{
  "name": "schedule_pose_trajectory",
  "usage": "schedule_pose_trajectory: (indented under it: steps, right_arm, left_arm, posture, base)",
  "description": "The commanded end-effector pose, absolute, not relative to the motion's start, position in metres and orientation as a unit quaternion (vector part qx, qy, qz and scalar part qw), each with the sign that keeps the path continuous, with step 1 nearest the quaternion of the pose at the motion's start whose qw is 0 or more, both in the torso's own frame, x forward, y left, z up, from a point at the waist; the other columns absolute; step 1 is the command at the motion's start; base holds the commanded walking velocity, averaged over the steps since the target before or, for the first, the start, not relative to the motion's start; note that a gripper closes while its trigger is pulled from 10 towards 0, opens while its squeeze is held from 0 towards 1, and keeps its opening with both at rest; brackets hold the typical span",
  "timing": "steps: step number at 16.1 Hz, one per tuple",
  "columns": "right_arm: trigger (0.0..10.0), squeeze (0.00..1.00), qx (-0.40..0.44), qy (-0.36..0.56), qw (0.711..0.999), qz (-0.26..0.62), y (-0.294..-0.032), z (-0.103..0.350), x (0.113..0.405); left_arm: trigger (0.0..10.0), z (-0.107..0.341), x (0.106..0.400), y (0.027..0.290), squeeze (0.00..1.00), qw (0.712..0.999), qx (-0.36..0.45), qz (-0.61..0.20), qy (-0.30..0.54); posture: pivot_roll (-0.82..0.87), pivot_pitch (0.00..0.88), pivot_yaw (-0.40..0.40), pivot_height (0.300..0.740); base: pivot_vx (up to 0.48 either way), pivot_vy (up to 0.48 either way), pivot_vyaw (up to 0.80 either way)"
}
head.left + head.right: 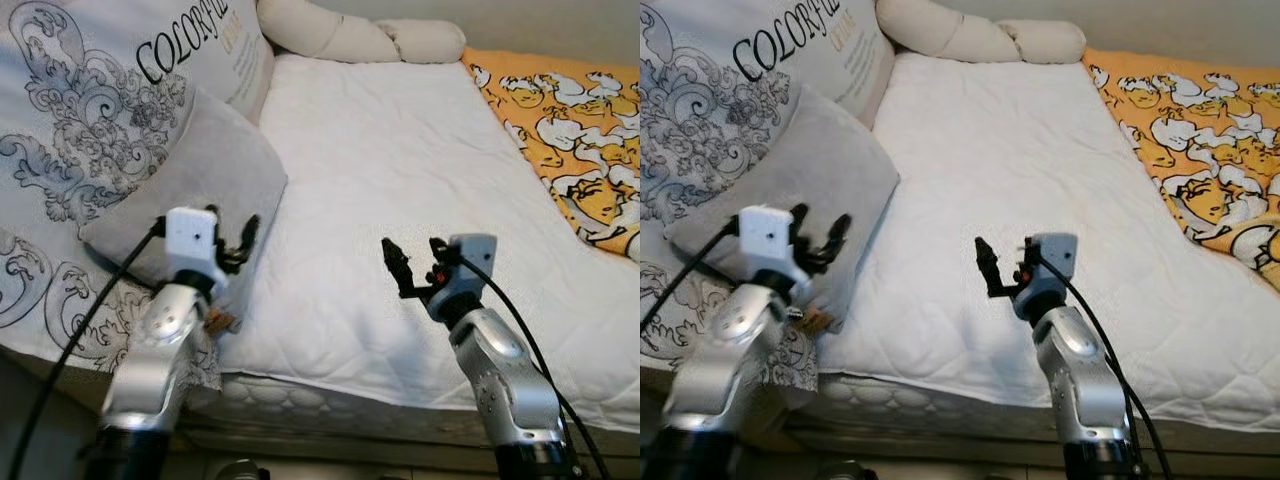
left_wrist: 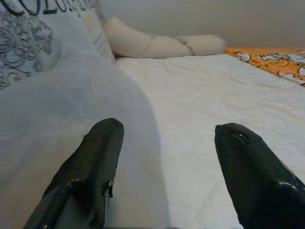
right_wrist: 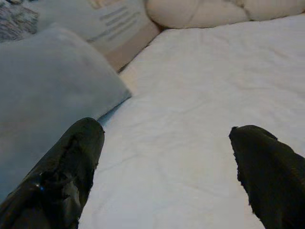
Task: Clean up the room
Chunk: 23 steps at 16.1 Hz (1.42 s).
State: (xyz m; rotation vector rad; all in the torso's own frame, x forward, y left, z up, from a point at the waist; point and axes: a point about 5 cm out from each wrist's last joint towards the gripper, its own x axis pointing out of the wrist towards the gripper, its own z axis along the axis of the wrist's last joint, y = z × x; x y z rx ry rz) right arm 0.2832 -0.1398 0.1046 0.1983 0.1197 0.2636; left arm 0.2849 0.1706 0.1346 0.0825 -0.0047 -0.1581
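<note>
One bed [image 1: 400, 200] with white quilted cover. On bed: one grey pillow [image 1: 190, 190], one printed duvet [image 1: 70, 120], one cream bolster [image 1: 350, 35], one orange patterned blanket [image 1: 570, 130]. Two claws: left claw [image 1: 243, 240], right claw [image 1: 412, 262].

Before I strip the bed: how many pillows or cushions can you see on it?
3. A grey pillow before the left gripper, a large printed cushion behind it, and a beige knotted bolster at the far edge. Others may be hidden.

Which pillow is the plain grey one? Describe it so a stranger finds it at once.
Start at the white mattress. On its left side lies the grey pillow, leaning on the printed quilt, just ahead of the left gripper. Unlike the cream bolster, it is plain grey and square.
</note>
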Motion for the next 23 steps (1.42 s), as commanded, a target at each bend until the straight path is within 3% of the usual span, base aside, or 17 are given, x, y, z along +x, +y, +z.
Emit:
schedule_pose_trajectory:
  steps: [1, 5, 21, 23]
  right_arm:
    - [10.0, 0.0, 0.085, 0.061, 0.989, 0.1, -0.148, 0.104, 0.287]
    - [10.0, 0.0, 0.053, 0.071, 0.993, 0.074, -0.151, 0.098, 0.292]
    - [10.0, 0.0, 0.061, 0.067, 0.995, 0.049, -0.148, 0.099, 0.303]
    - [10.0, 0.0, 0.056, 0.067, 0.995, 0.046, -0.149, 0.099, 0.304]
  left_arm:
    - [10.0, 0.134, 0.282, 0.171, 0.0, 0.996, 0.058, -0.066, 0.014]
    - [10.0, 0.131, 0.285, 0.173, 0.0, 0.995, 0.081, -0.048, 0.036]
    - [10.0, 0.132, 0.29, 0.182, 0.0, 0.993, 0.098, -0.025, 0.052]
    - [10.0, 0.132, 0.29, 0.183, 0.0, 0.993, 0.1, -0.025, 0.054]
  posture:
    - [0.0, 0.0, -0.076, 0.74]
    - [0.02, 0.0, -0.078, 0.74]
    - [0.02, 0.0, -0.061, 0.74]
    - [0.02, 0.0, -0.056, 0.74]
  base:
    - [0.0, -0.48, 0.0]
    - [0.0, -0.48, 0.0]
    - [0.0, -0.48, 0.0]
    - [0.0, -0.48, 0.8]
